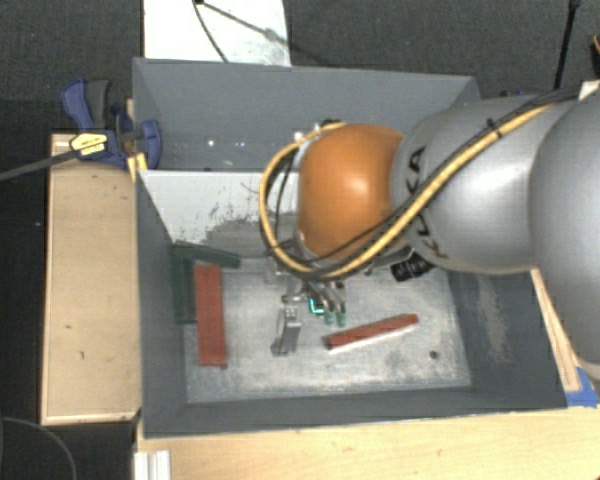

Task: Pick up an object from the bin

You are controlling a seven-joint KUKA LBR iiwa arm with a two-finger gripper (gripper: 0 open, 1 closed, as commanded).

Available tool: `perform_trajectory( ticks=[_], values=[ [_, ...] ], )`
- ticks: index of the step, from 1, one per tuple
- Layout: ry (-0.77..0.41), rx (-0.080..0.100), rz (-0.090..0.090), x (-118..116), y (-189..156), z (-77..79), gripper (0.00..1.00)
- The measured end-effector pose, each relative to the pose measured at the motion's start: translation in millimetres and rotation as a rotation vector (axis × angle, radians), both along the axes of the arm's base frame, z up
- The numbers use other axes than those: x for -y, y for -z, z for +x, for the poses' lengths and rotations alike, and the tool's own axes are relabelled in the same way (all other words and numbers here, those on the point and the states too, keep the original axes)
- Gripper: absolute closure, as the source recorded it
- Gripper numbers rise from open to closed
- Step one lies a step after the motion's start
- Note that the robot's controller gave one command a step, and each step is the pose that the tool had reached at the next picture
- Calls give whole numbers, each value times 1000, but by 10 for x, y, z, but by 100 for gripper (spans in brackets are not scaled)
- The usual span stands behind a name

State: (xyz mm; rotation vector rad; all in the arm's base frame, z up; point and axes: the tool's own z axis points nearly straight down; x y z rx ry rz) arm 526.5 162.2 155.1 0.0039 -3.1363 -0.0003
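Observation:
My gripper (308, 325) hangs below the orange wrist cover over the middle of the bin floor. Its fingers stand open, one grey fingertip (284, 334) low on the left and the other by a small green light on the right, with nothing between them. A flat red stick (372, 332) lies just to the right of the gripper, slanting up to the right, close to the right fingertip. At the bin's left lies a long red-brown block (211, 314), lengthwise, well apart from the gripper.
A dark green bar (185, 286) lies against the left side of the red-brown block, with another dark piece across its top end. The arm and orange cover hide the back middle of the bin. Bare floor runs along the front.

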Motion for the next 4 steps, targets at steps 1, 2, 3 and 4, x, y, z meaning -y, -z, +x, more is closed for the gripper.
perform_trajectory(
  ticks=[1,2,3,4],
  values=[
    [-163,1,-2,908,881,146,0],
    [-353,5,-1,1532,849,-106,0],
    [-349,5,1,1512,846,-104,100],
    [-407,17,-1,1560,-487,114,100]
  ],
)
